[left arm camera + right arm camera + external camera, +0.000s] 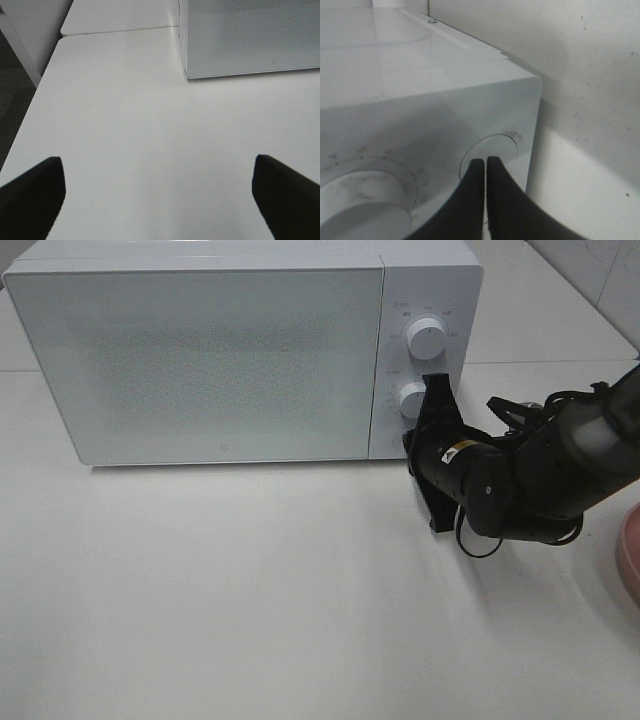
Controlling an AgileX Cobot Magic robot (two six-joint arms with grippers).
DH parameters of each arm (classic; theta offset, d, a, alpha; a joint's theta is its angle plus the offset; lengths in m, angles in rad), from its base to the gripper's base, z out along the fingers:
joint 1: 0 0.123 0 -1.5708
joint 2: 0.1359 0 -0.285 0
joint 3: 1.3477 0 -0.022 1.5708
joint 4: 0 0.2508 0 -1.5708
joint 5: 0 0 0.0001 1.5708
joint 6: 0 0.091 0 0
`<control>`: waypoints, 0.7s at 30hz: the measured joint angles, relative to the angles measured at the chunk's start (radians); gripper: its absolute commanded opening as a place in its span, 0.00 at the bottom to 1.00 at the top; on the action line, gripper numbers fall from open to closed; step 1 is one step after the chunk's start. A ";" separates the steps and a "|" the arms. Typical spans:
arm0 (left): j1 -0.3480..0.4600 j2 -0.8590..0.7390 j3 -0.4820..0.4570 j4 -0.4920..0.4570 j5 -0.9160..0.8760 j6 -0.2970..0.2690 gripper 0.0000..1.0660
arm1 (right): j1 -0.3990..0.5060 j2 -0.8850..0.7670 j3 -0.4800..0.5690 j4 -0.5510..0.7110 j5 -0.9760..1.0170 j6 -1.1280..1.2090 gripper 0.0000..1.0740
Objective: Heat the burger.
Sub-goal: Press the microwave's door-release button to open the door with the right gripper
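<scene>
The burger is out of view in every frame. The white microwave stands at the back of the table with its door closed. My right gripper is shut, with its tips at the bottom of the control panel, below the lower knob. In the right wrist view the shut right gripper has its tips against a round button beside a knob. My left gripper is open above bare table, holding nothing, near the microwave's left corner.
The upper knob sits above the lower one. A pink plate shows at the right edge of the exterior view. The table's left edge drops to a dark floor.
</scene>
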 measured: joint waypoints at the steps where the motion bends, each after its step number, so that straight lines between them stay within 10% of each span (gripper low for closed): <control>1: 0.000 0.000 0.000 0.000 0.000 0.000 0.88 | -0.006 0.001 -0.004 0.000 0.001 -0.005 0.00; 21: 0.000 0.000 0.000 0.000 0.000 0.000 0.88 | -0.033 0.017 -0.044 -0.022 0.056 -0.004 0.00</control>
